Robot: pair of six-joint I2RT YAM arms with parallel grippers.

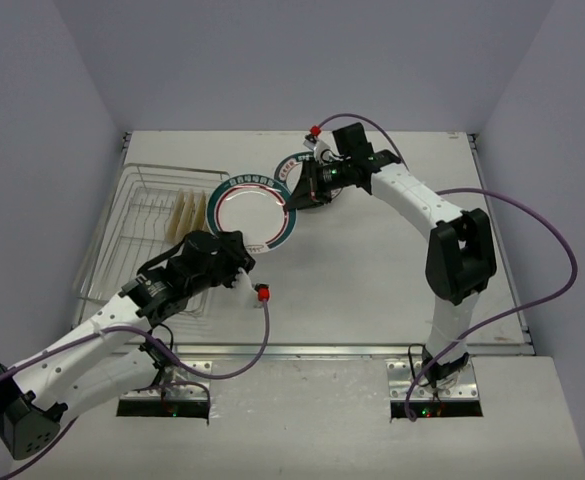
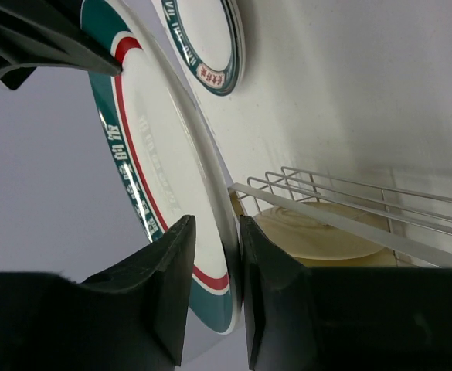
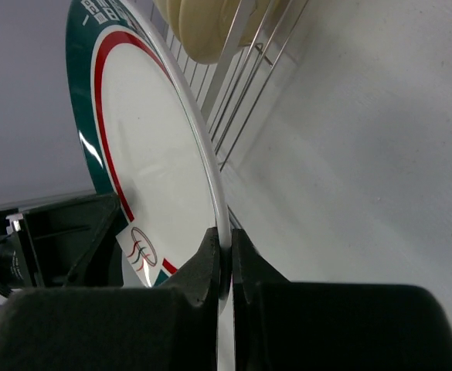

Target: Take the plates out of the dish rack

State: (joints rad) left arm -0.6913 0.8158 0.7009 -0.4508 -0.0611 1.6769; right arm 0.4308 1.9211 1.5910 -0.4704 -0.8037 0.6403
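Black fingers point(image 2: 171, 294) of the left hand point(image 2: 215, 224) stand on either side of the large plate point(image 2: 164, 154), one close against its underside at the rim and the other a little off its face, so the jaws are parted narrowly and do not pinch. In the top view the left arm runs from the lower left corner up and to the right, its dark wrist over the near right corner of the dish rack point(image 1: 137, 215), and the left hand point(image 1: 240, 272) meets the plate's lower left edge. The right arm rises from the lower right, bends at a black elbow and reaches up-left; the right hand point(image 1: 297, 195) is clamped on the plate's upper right rim, its fingers point(image 3: 206, 263) pressed tight on the thin edge. The large plate point(image 1: 252, 210) is held up off the counter, tilted, at the centre-left of the frame, overlapping the rack's right rim, and the line between the two hands runs from lower left to upper right. Tan plates point(image 1: 187, 213) stand on edge in the rack to its left. A second plate point(image 1: 294, 168) lies on the counter point(image 1: 372, 270) just behind the right hand.
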